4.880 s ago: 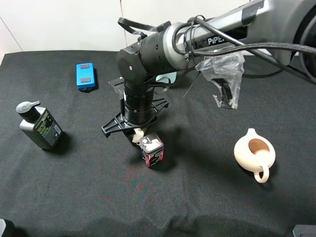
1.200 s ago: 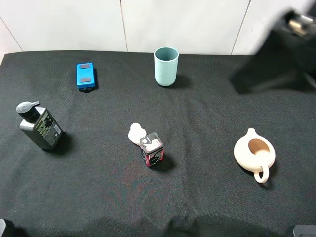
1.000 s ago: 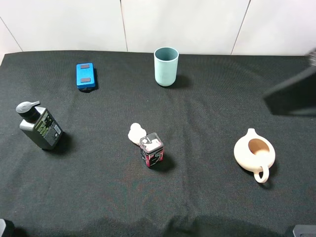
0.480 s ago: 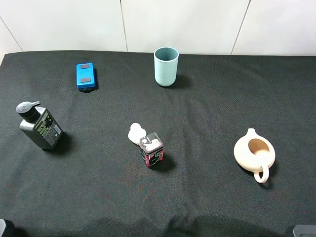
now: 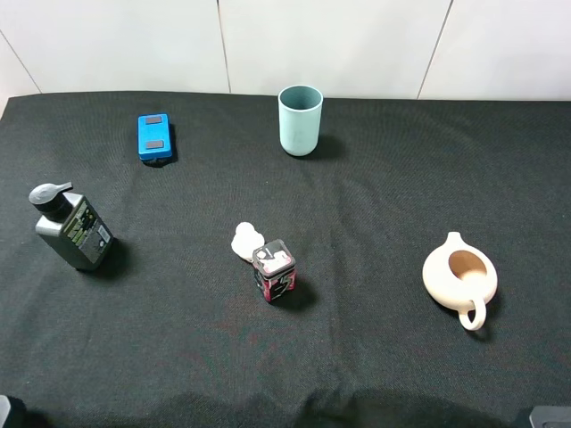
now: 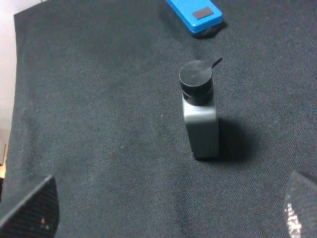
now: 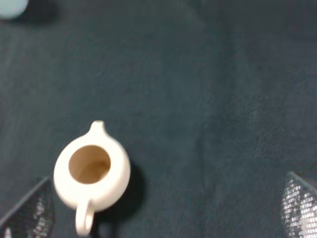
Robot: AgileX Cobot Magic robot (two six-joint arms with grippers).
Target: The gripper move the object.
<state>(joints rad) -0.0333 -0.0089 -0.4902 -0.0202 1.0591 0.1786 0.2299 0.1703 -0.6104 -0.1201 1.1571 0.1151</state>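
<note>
The object, a tiny cream-white figurine (image 5: 244, 241), sits on the black cloth near the middle of the exterior high view. It is right beside a small red and black can (image 5: 274, 271). Neither arm shows in that view. My left gripper (image 6: 166, 210) is open and empty, with its fingertips (image 6: 30, 208) spread wide above a dark pump bottle (image 6: 199, 114). My right gripper (image 7: 162, 210) is open and empty, with its fingertips (image 7: 298, 203) spread wide above the beige pitcher (image 7: 91, 173). The figurine shows in neither wrist view.
A pale teal cup (image 5: 300, 119) stands at the back centre. A blue box (image 5: 153, 136) lies at the back left and shows in the left wrist view (image 6: 195, 12). The pump bottle (image 5: 71, 227) stands at the left. The beige pitcher (image 5: 460, 275) sits at the right.
The right arm stood over the figurine and can, then drew back to the right and left the exterior view. The figurine stays beside the can.
</note>
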